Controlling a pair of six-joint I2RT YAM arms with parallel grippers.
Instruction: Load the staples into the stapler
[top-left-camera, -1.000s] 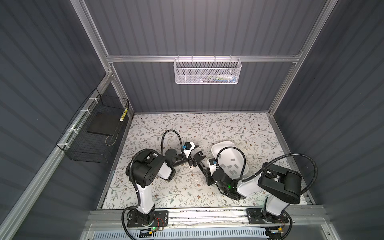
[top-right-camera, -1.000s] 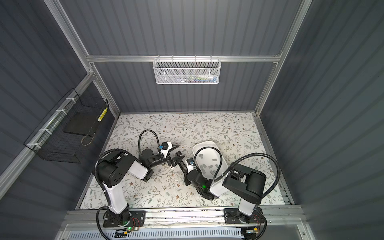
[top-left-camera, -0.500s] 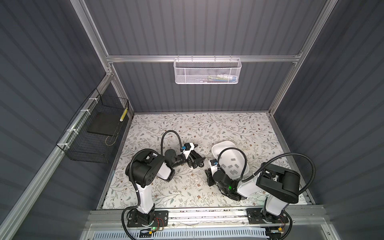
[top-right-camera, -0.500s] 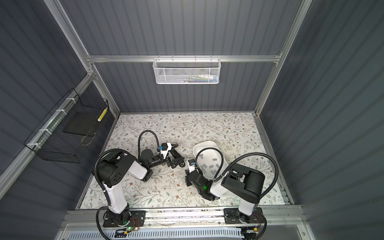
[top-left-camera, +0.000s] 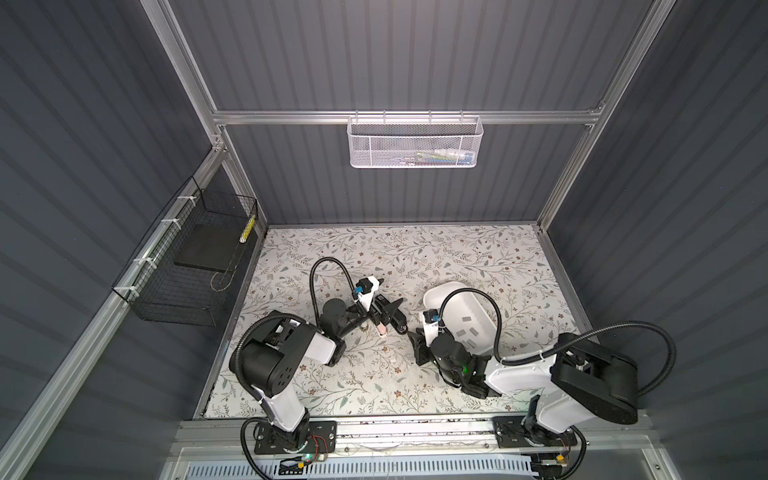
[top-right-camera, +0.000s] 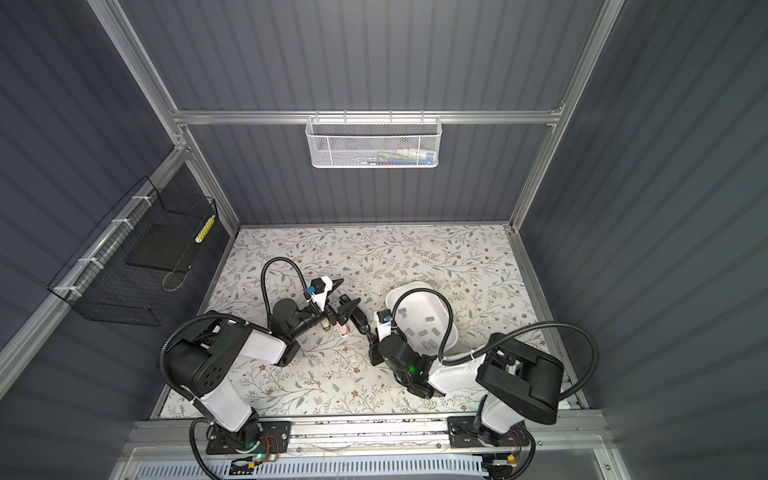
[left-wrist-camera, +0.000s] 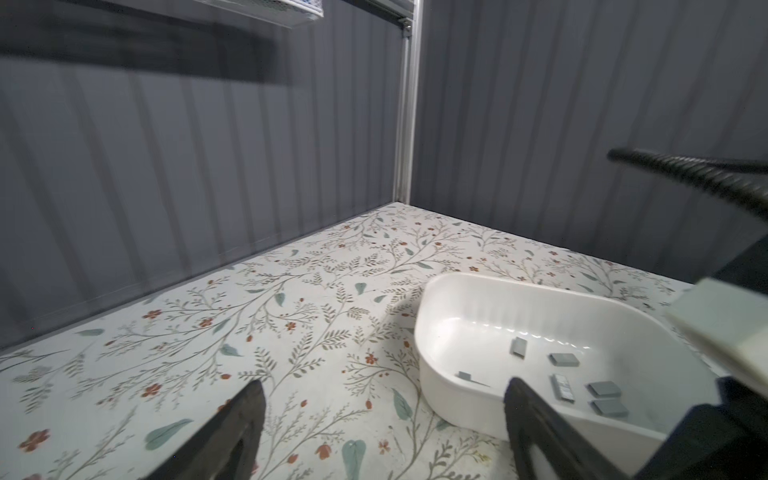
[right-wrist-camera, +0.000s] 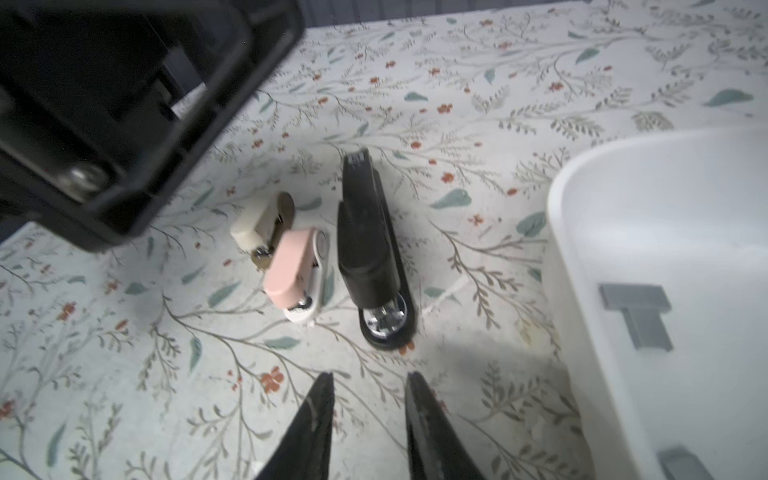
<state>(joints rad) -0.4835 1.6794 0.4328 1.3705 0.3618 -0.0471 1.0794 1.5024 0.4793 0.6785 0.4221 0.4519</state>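
A black stapler (right-wrist-camera: 370, 249) lies closed on the floral mat, seen in both top views (top-left-camera: 397, 322) (top-right-camera: 358, 321). The staples (right-wrist-camera: 636, 297) are several grey strips lying loose in a white tub (right-wrist-camera: 582, 249), also in the left wrist view (left-wrist-camera: 604, 388) and a top view (top-left-camera: 467, 320). My right gripper (right-wrist-camera: 370, 376) hovers just short of the black stapler's front end, narrowly open and empty; it shows in a top view (top-left-camera: 415, 343). My left gripper (left-wrist-camera: 384, 399) is wide open and empty, just behind the staplers (top-left-camera: 390, 291).
A small pink stapler (right-wrist-camera: 295, 270) and a small cream one (right-wrist-camera: 259, 224) lie next to the black one. The white tub (top-left-camera: 453, 291) sits right of the staplers. A black wire basket (top-left-camera: 195, 266) hangs on the left wall and a white mesh basket (top-left-camera: 415, 141) on the back wall.
My right gripper has risen a few centimetres, and its jaws have parted a little. The left arm has also moved a few centimetres.
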